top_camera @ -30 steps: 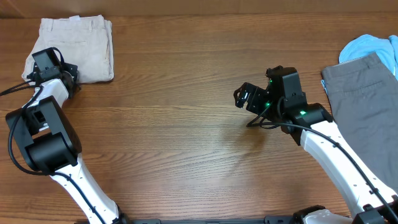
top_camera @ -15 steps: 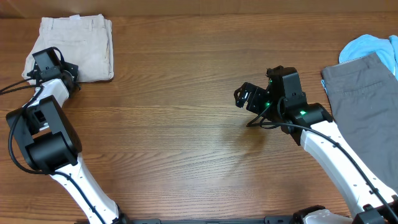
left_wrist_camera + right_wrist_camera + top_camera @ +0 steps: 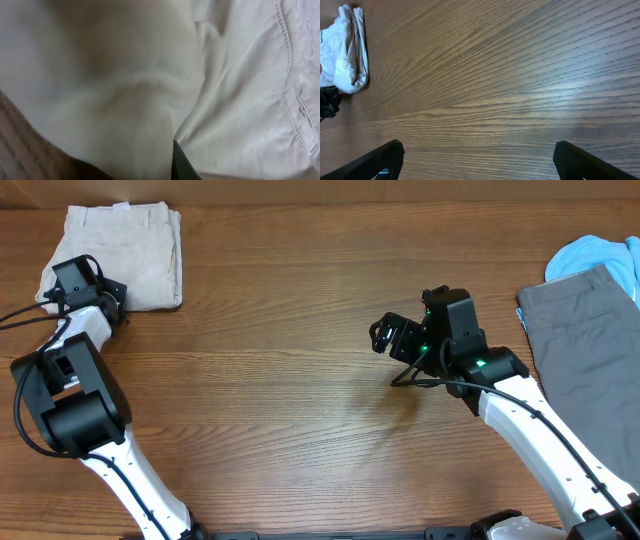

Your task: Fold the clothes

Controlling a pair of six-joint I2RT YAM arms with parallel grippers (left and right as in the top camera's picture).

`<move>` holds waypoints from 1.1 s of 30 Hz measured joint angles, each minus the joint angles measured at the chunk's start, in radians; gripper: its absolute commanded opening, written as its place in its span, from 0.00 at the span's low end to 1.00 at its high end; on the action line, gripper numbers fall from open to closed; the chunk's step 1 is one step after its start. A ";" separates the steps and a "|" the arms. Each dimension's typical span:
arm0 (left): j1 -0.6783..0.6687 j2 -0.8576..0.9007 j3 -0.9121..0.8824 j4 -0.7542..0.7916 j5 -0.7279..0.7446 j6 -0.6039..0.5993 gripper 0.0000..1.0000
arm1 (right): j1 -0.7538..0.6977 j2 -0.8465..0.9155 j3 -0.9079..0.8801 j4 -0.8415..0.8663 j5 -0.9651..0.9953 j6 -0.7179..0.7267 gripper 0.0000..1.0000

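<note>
Lying folded into a neat rectangle at the far left corner of the brown wood-grain bench (image 3: 300,410) are the light beige khaki cotton shorts (image 3: 125,255). The left gripper (image 3: 108,305) sits at their near left edge, right against the cloth. Its wrist view is filled with pale fabric and stitched seams, with only 1 dark fingertip (image 3: 180,162) showing at the bottom, and the jaws are all but shut, but I cannot tell whether they hold the cloth. The right gripper (image 3: 385,335) hovers over bare wood near the middle of the bench, its 2 fingers spread wide with nothing between them. At the right edge lie grey cotton shorts (image 3: 585,340), spread flat and overlapping a crumpled light blue garment (image 3: 595,255) at the far right corner.
</note>
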 measured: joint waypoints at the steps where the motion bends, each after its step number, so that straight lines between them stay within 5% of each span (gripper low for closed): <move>1: 0.000 0.006 0.010 -0.005 0.002 0.000 0.08 | 0.000 0.000 0.000 0.001 0.000 0.002 1.00; 11: 0.000 0.047 0.109 -0.094 0.020 0.019 0.24 | 0.000 0.001 0.000 0.002 0.005 0.002 1.00; 14: 0.001 0.052 0.132 -0.123 0.038 0.028 0.45 | 0.000 0.006 0.000 0.008 0.005 0.002 1.00; 18: -0.004 0.053 0.168 -0.182 0.066 0.037 0.60 | 0.000 0.011 0.000 0.006 0.005 0.003 1.00; 33: 0.037 -0.060 0.185 -0.702 0.108 0.042 0.63 | 0.000 0.011 0.000 -0.002 0.005 0.001 1.00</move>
